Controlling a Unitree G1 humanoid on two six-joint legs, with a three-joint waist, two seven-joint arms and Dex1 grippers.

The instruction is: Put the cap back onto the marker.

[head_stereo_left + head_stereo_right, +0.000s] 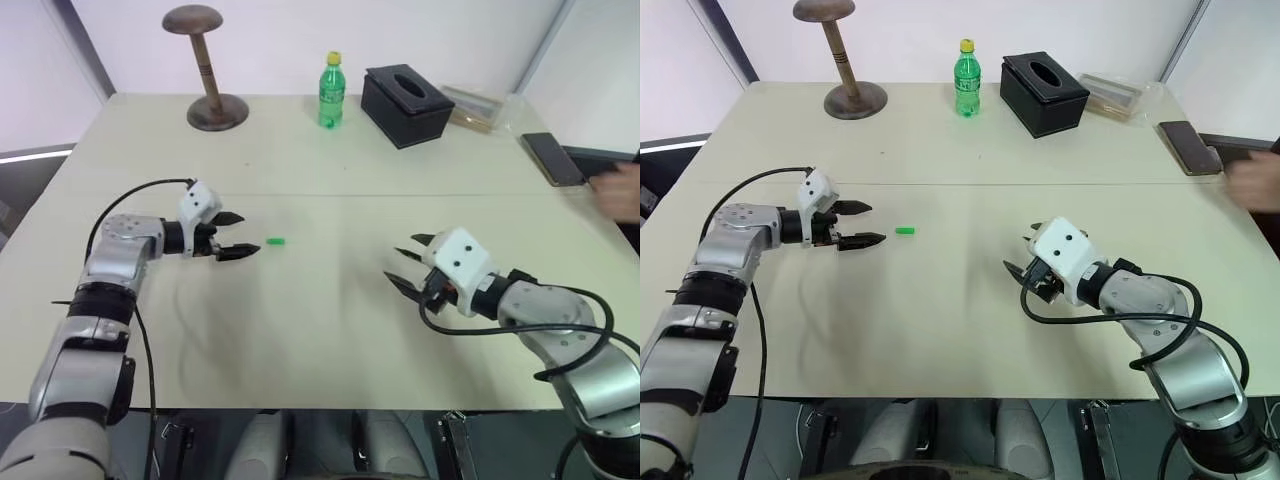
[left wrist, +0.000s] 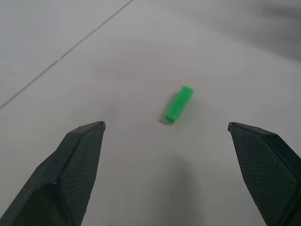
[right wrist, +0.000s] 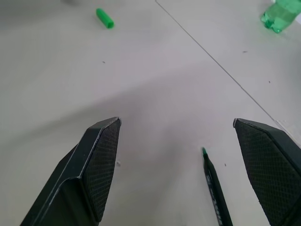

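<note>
A small green cap (image 1: 275,241) lies flat on the pale table (image 1: 320,330), left of centre. My left gripper (image 1: 245,235) hovers just left of it, open, its fingers (image 2: 80,160) pointing at the cap (image 2: 178,104) with nothing between them. My right gripper (image 1: 402,258) is open low over the table's right half. In the right wrist view a black marker (image 3: 214,188) with a bare green tip lies on the table between the fingers (image 3: 96,165), close to one of them and untouched. The cap (image 3: 105,18) lies far beyond it.
Along the back edge stand a wooden hat stand (image 1: 205,70), a green bottle (image 1: 331,92), a black tissue box (image 1: 405,103) and a clear plastic pack (image 1: 478,108). A dark phone (image 1: 552,158) lies at the far right, with a person's hand (image 1: 620,190) near it.
</note>
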